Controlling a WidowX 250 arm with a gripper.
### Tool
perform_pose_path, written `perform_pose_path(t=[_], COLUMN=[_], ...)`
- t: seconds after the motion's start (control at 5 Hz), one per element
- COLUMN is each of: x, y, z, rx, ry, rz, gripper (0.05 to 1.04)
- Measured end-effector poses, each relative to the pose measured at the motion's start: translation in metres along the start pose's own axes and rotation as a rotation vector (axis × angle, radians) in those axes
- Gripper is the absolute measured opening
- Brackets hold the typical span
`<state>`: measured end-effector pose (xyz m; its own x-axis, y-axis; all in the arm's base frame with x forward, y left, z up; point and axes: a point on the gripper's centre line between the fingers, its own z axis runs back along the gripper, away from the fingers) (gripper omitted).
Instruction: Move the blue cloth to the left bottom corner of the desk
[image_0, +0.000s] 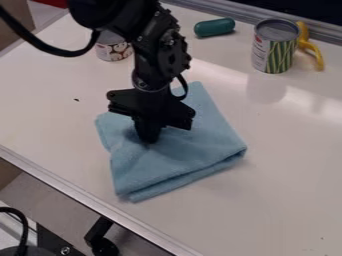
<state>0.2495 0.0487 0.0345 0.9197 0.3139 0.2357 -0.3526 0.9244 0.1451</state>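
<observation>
Gripping the blue cloth (180, 155) looks like the step in hand: the end effector (148, 136) is down on its upper part, fingers drawn together at mid-rail, apparently pinching a fold. The cloth lies folded around the middle of the table (280, 175). Next calls for a slight lift, then carrying or dragging it to the left bottom corner.

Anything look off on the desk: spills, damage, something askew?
One small oddity: a dark speck on the pale desk, to the left of the claw in view, perhaps stray debris. The folded edges of the blue cloth look uneven. I see no spill.
</observation>
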Motion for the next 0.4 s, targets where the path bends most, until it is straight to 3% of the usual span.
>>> perform_pose_path(t=[0.4], x=[0.018], y=[0.046], z=[-0.010], rx=[0.062], ry=[-0.039], rz=[0.009], gripper=[0.052])
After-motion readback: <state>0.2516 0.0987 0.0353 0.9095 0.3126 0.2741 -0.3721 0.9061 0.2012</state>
